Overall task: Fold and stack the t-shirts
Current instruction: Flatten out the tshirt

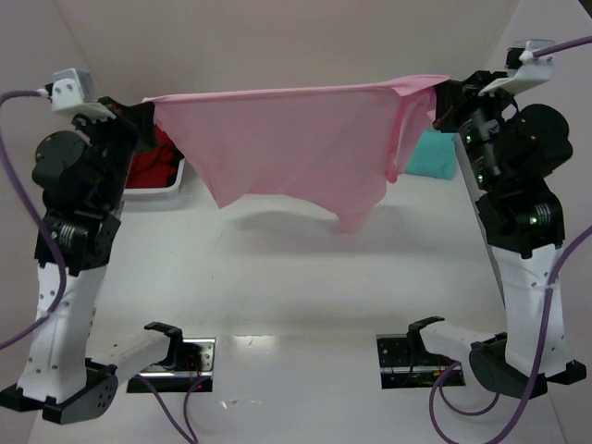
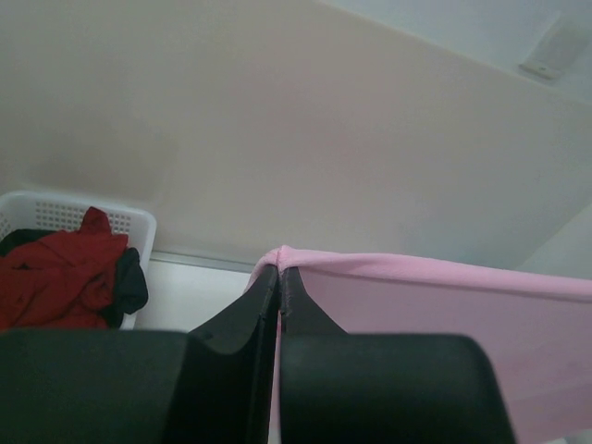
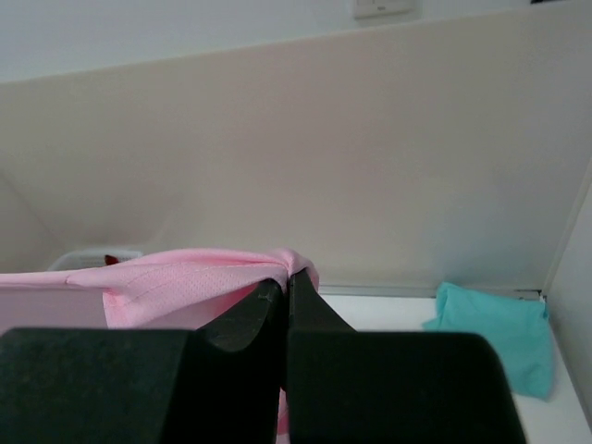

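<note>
1. The left gripper [image 2: 279,270] is pinching one upper corner of the pink t-shirt [image 1: 296,139], its jaws pressed together with the cloth's edge caught between them.
2. The right gripper [image 3: 289,276] is clamping the opposite upper corner in the same way, jaws closed on a bunched fold of the pink fabric.
3. Both arms are holding their grippers high and wide apart, so the pink t-shirt is hanging stretched between them above the table [image 1: 296,305]. Its top edge is running nearly straight from one gripper to the other.
4. The lower edge of the shirt is drooping unevenly, lowest right of centre, and is casting a shadow on the table below; in the top view it is hanging clear of the surface.
5. A teal t-shirt [image 3: 495,333] is lying on the table at the far right, behind the right arm, by the back wall.
6. Dark red shirts [image 2: 55,282] are lying crumpled in the white basket [image 2: 55,208] at the far left, behind the left arm, with a dark piece of cloth showing among them.
</note>
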Tool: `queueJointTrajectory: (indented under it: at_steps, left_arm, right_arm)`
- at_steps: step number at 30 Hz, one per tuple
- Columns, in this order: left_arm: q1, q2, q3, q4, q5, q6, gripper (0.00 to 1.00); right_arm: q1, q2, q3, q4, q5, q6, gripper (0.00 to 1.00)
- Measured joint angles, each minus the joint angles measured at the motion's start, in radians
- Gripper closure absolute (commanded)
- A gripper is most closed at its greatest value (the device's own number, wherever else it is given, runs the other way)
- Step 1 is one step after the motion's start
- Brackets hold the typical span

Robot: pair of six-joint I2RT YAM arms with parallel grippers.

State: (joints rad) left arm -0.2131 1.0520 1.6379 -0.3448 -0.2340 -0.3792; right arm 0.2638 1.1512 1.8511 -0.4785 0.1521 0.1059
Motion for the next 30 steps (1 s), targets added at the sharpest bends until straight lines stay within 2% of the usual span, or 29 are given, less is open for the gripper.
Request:
queueJointTrajectory:
  at_steps: [4, 8, 11, 14, 19, 23, 30]
  left_arm:
    - [0.0, -0.083, 0.032, -0.052, 0.032, -0.021, 1.0]
    - [0.0, -0.092, 0.101, -0.069, 0.049, -0.04, 1.0]
    - [0.0, -0.062, 0.097, -0.054, 0.043, -0.047, 1.0]
    - [0.0, 0.023, 0.026, -0.014, 0.024, -0.067, 1.0]
    - [0.015, 0.232, -0.175, 0.026, -0.003, -0.099, 1.0]
    - [0.03, 0.379, -0.313, 0.017, -0.003, -0.123, 1.0]
    - [0.059, 0.511, -0.311, 0.079, -0.004, -0.133, 1.0]
  right_arm:
    - [0.0, -0.022, 0.088, -0.032, -0.027, 0.0, 1.0]
    - [0.0, -0.023, 0.135, -0.032, -0.047, -0.001, 1.0]
    - [0.0, -0.004, 0.114, -0.01, -0.034, -0.003, 1.0]
    - [0.0, 0.057, 0.025, 0.035, 0.021, -0.003, 1.0]
    - [-0.011, 0.239, -0.189, 0.1, 0.081, 0.007, 1.0]
    - [-0.02, 0.359, -0.344, 0.094, 0.092, 0.022, 1.0]
    - [-0.027, 0.401, -0.404, 0.164, 0.091, 0.039, 1.0]
